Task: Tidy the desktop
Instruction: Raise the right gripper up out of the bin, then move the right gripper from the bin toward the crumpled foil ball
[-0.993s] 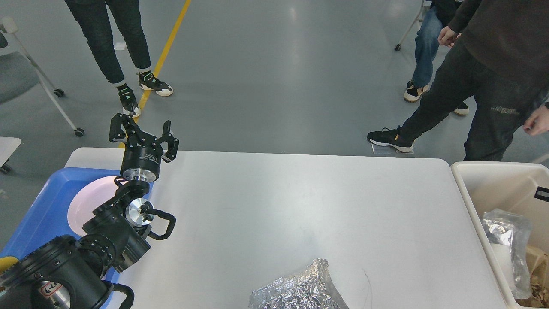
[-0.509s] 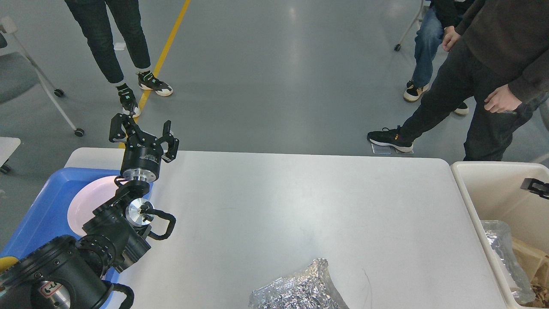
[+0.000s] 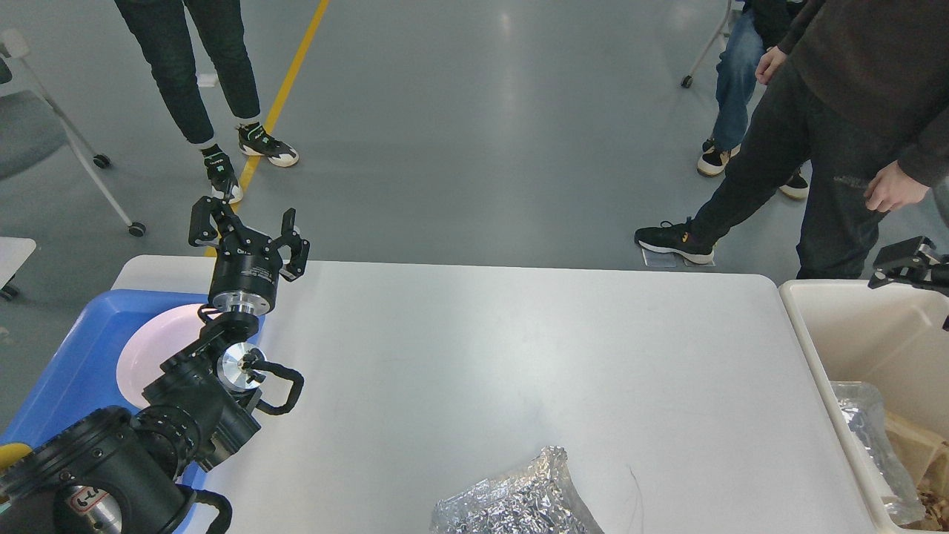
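Our counter [image 3: 474,356] is nearly clear; crumpled foil [image 3: 515,497] remains at bottom centre. Left end effector [image 3: 248,226] gapes empty at upper left. Right end effector [image 3: 906,263]: we cannot tell.

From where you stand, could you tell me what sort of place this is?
Probably a robot lab or test hall: a glossy grey floor with a yellow line, people standing around watching, and a wheeled chair beside the desktop.

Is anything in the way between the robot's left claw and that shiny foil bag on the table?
Nothing visible is. Between the open left gripper and the foil bag lies only bare desktop. The pink plate sits off to the side in the blue tray.
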Available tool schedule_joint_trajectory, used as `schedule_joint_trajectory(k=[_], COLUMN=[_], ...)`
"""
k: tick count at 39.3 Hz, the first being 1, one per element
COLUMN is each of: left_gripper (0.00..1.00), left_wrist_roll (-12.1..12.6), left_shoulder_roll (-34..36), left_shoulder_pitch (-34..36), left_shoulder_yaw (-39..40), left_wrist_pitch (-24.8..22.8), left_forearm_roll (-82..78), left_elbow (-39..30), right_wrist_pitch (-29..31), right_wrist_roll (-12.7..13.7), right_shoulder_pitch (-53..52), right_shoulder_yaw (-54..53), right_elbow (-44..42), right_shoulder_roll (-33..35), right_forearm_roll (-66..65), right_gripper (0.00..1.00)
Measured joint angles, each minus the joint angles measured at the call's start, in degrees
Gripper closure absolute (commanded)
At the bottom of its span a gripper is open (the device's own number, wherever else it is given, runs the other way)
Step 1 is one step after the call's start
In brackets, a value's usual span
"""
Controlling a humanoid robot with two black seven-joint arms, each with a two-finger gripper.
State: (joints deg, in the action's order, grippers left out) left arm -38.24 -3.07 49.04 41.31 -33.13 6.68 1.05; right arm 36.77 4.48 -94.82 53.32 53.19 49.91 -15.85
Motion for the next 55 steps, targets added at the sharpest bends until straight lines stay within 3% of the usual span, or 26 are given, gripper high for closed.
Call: schedule_joint_trajectory(k=[6, 12, 17, 31, 36, 45, 51, 55], left_gripper=[0.03, 0.03, 0.03, 0.03, 0.03, 0.03, 0.03, 0.03], left_wrist_roll=[0.0, 0.0, 0.0, 0.0, -0.1, -0.1, -0.1, -0.1], left_shoulder_roll=[0.0, 0.0, 0.0, 0.0, 0.0, 0.0, 0.0, 0.0], left_shoulder_pitch=[0.0, 0.0, 0.0, 0.0, 0.0, 0.0, 0.0, 0.0], left_shoulder_yaw=[0.0, 0.0, 0.0, 0.0, 0.0, 0.0, 0.0, 0.0], left_wrist_pitch=[0.0, 0.0, 0.0, 0.0, 0.0, 0.0, 0.0, 0.0], left_forearm_roll=[0.0, 0.0, 0.0, 0.0, 0.0, 0.0, 0.0, 0.0], left_elbow=[0.0, 0.0, 0.0, 0.0, 0.0, 0.0, 0.0, 0.0], right_wrist_pitch=[8.0, 12.1, 12.9, 11.9, 10.1, 6.1, -1.9, -10.5], right_wrist_roll=[-0.2, -0.6, -1.0, -5.8, -7.0, -7.1, -7.0, -6.8], right_shoulder_pitch=[-8.6, -16.5, -22.2, -31.2, -32.8, -32.5, -28.7, -23.5], right_shoulder_yaw=[6.1, 12.1, 16.5, 16.9, 15.9, 11.6, 11.3, 11.3], right_elbow=[3.5, 8.1, 14.5, 28.9, 33.8, 38.4, 39.2, 39.3], right_shoulder_roll=[-2.1, -6.3, -12.0, -27.2, -31.3, -31.7, -32.3, -32.7], right_forearm_roll=[6.6, 8.7, 8.9, 8.7, 8.6, 6.7, 5.1, 0.8], right_gripper=[0.0, 0.0, 0.0, 0.0, 0.0, 0.0, 0.0, 0.0])
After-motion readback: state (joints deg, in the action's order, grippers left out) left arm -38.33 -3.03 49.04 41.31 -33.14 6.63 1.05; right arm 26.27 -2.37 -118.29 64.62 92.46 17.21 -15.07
